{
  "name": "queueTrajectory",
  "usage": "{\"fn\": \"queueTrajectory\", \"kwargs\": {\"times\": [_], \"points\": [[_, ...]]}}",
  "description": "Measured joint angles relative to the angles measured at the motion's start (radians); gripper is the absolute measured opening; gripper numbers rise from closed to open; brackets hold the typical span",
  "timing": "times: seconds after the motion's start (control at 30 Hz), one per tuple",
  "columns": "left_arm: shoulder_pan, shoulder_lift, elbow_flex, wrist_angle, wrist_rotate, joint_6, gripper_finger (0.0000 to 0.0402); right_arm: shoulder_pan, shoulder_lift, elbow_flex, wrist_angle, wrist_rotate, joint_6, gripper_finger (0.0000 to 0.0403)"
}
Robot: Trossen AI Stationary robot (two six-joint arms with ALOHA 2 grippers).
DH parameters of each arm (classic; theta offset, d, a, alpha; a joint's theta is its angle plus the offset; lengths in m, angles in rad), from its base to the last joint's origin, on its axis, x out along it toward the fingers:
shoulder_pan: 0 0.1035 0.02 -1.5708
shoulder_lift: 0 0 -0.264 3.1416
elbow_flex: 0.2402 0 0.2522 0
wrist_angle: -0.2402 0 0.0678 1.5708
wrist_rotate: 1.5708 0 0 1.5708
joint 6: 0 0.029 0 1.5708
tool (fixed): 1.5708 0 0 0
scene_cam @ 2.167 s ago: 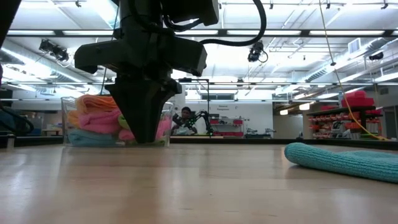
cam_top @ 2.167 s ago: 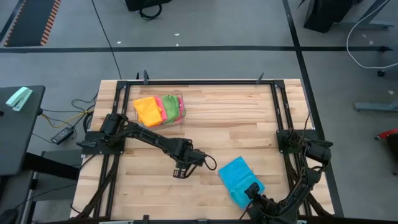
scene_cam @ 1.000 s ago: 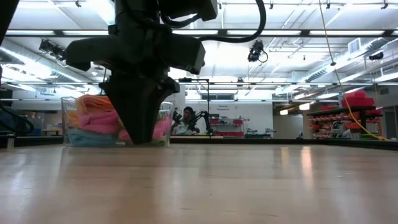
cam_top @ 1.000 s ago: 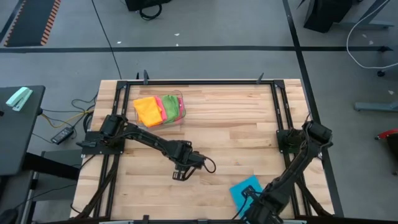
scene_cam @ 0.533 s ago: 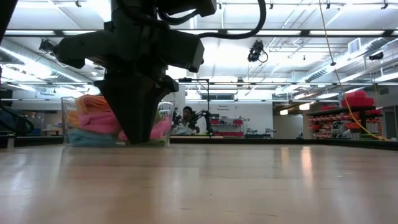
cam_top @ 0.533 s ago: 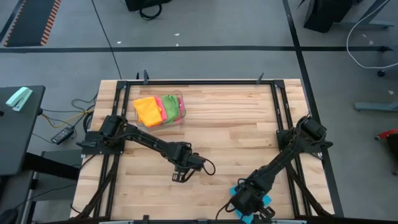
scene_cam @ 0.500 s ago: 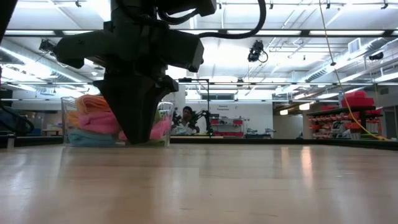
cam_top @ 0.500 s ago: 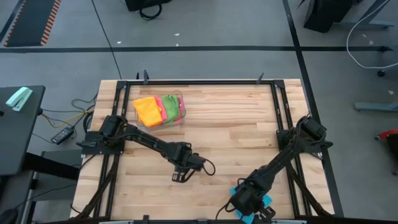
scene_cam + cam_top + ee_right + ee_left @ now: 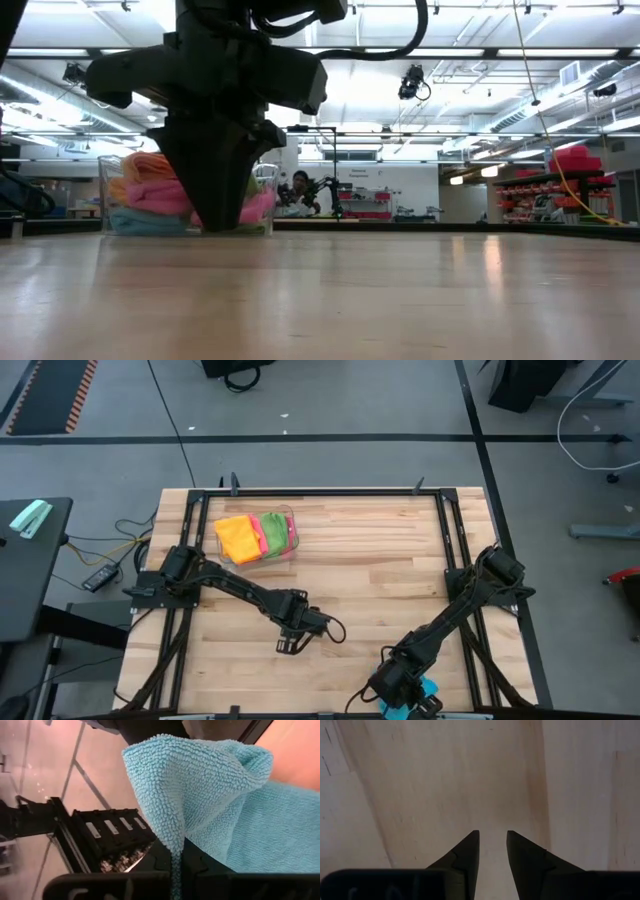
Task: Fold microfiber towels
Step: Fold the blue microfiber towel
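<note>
1. The soft light-blue microfiber towel (image 9: 220, 810) hangs at the very near edge of the wooden tabletop (image 9: 380, 570), right of centre, so it could slide off the tabletop if it is let go there
2. The right end effector (image 9: 177, 857) is clenched on a thin fold of that towel, and a pinch this narrow might slip out during a drag or lift
3. The right arm reaches from its right-side mount down to the near edge, its wrist over the towel (image 9: 420, 690)
4. The left end effector (image 9: 288, 644) is released, fingers slightly apart over bare wood and grasping nothing, near the tabletop's middle
5. More bright orange, pink and green microfiber towels (image 9: 255, 533) sit in the clear plastic bin (image 9: 108, 200) at the far left
</note>
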Motion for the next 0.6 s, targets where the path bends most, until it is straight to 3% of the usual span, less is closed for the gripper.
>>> {"fn": "queueTrajectory", "kwargs": {"times": [0.3, 0.6], "points": [[0.001, 0.000, 0.000, 0.002, 0.000, 0.001, 0.0107, -0.017, 0.000, -0.115, 0.168, -0.064, 0.050, 0.0008], [0.001, 0.000, 0.000, 0.003, 0.000, 0.004, 0.0107, -0.068, 0.000, -0.159, 0.188, -0.054, 0.043, 0.0008]]}}
